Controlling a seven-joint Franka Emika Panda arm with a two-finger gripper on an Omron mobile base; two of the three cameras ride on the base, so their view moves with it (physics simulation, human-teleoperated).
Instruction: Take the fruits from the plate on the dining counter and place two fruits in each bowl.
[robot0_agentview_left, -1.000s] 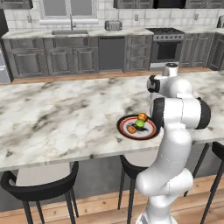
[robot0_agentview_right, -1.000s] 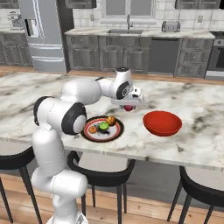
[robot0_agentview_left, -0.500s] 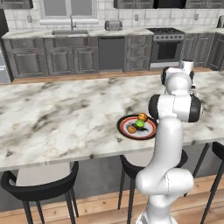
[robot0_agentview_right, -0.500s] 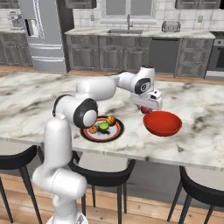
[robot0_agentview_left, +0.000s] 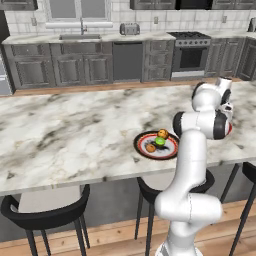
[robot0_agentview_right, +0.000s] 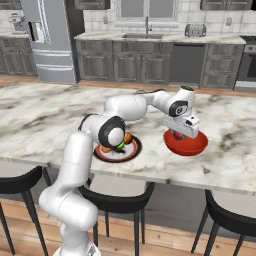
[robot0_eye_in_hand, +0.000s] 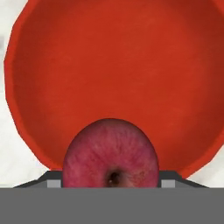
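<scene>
Your pincer (robot0_agentview_right: 181, 134) has swung from beside the plate (robot0_agentview_right: 131, 152) to above the red bowl (robot0_agentview_right: 186, 144), pinching the dark red apple (robot0_eye_in_hand: 110, 152); the bowl lies directly beneath it. You can judge the carry done, release next; three fruits wait on the plate, well off to its side.

It was a home kitchen. Dark grey cabinets (robot0_agentview_left: 75, 70) ran along the back wall with a sink (robot0_agentview_left: 79, 36), a toaster (robot0_agentview_left: 129, 29), a stove (robot0_agentview_left: 191, 56) and a steel fridge (robot0_agentview_right: 50, 37). Black stools (robot0_agentview_left: 47, 212) stood at the marble dining counter (robot0_agentview_left: 65, 135).
</scene>
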